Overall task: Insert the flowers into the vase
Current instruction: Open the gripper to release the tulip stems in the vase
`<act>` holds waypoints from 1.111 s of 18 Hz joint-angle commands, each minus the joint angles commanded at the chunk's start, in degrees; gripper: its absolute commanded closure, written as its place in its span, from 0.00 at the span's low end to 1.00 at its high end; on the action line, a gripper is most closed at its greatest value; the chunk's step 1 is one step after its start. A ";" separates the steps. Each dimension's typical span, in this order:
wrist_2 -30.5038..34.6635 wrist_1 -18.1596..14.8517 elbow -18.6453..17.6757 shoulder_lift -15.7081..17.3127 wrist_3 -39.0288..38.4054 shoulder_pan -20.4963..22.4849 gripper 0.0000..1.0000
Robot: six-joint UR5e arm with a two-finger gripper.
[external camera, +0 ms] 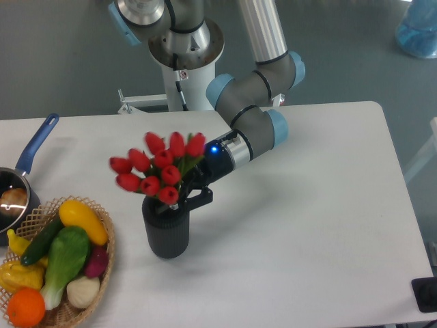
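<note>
Single fixed camera, high front view, looking down across table (307,205)

I see a white table (307,205) with rounded corners, grey floor (341,61) behind it. The vase (166,229) stands upright on it, left of centre, towards the front edge. A wicker basket (102,236) of toy vegetables sits at the front-left corner, partly out of frame. Just behind the basket, at the left edge, is a steel saucepan (12,198), its blue handle pointing back-right. The vase and basket are near each other, not touching.
</note>
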 joint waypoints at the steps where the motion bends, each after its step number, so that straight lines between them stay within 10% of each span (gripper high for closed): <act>1: 0.00 0.00 0.00 -0.09 0.00 0.00 0.28; 20: -0.09 0.09 0.18 -0.09 0.00 0.44 0.10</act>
